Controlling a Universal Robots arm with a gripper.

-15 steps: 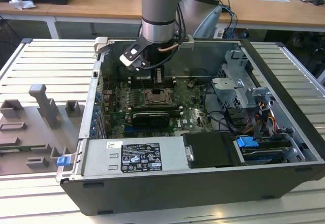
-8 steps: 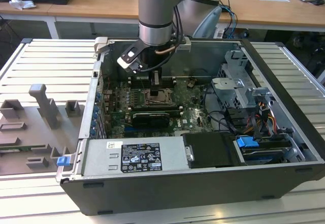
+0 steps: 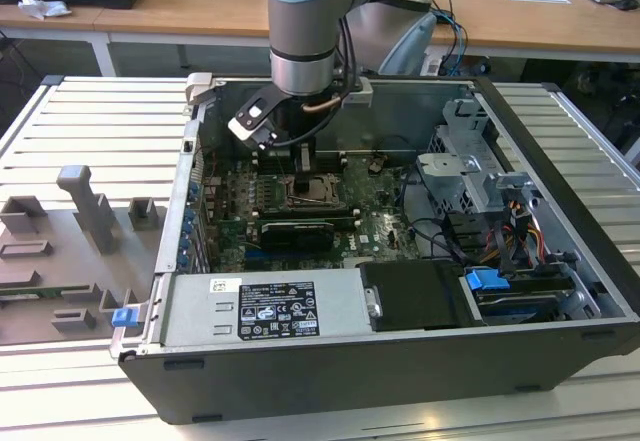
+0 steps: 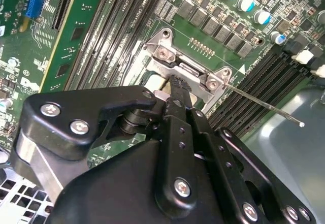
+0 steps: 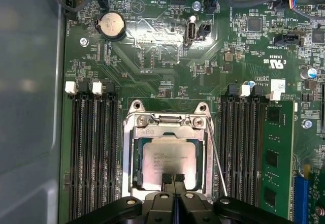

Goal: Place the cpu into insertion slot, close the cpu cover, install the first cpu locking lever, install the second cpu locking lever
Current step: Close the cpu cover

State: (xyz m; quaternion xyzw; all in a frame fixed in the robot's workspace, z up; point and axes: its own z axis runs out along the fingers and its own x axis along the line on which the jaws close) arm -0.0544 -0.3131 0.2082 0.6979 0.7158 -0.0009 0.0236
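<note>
The cpu [image 5: 167, 155], a pale silvery square chip, lies flat in the insertion slot [image 5: 128, 132] on the green board. The cpu cover [image 5: 170, 130], a thin silver frame, lies down around the chip. A thin wire locking lever [image 5: 216, 158] stands free along one side of the socket, and its raised rod [image 4: 264, 104] sticks out over the memory slots. My gripper [image 5: 172, 178] is shut, with its black fingertips [image 4: 176, 84] together at the socket's edge over the chip's rim, gripping nothing. In the exterior view the gripper [image 3: 303, 161] hangs inside the open computer case right above the socket [image 3: 318, 193].
Long black memory slots [image 5: 94, 153] flank the socket, with a green memory module [image 5: 274, 158] beyond one bank. A coin battery [image 5: 110, 26] and cables sit nearby. A black card [image 3: 300, 231], the power supply [image 3: 270, 306] and drive cage [image 3: 480, 171] crowd the case. A grey fixture tray [image 3: 70, 241] lies outside.
</note>
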